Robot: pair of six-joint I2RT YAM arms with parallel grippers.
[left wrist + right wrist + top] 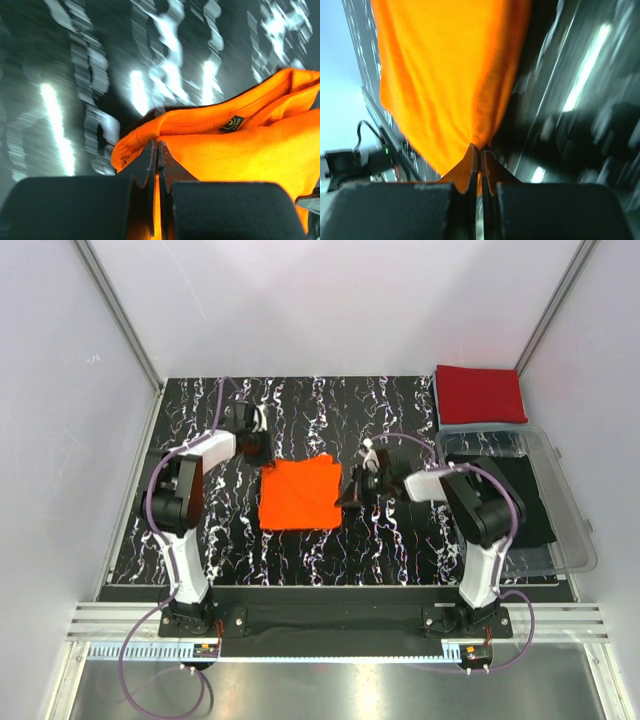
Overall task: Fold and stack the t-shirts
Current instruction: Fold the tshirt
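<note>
The orange t-shirt (298, 494) lies folded in the middle of the black marbled table. My left gripper (258, 450) is at its far left corner, shut on the orange cloth near the collar (210, 125). My right gripper (350, 492) is at its right edge, shut but empty, moving over the orange cloth (450, 75). The deep red t-shirt (479, 393) lies folded at the far right corner of the table, away from both grippers.
A clear plastic bin (560, 500) with dark cloth inside stands at the right, beside my right arm. White walls enclose the table on three sides. The arm bases sit on a rail at the near edge.
</note>
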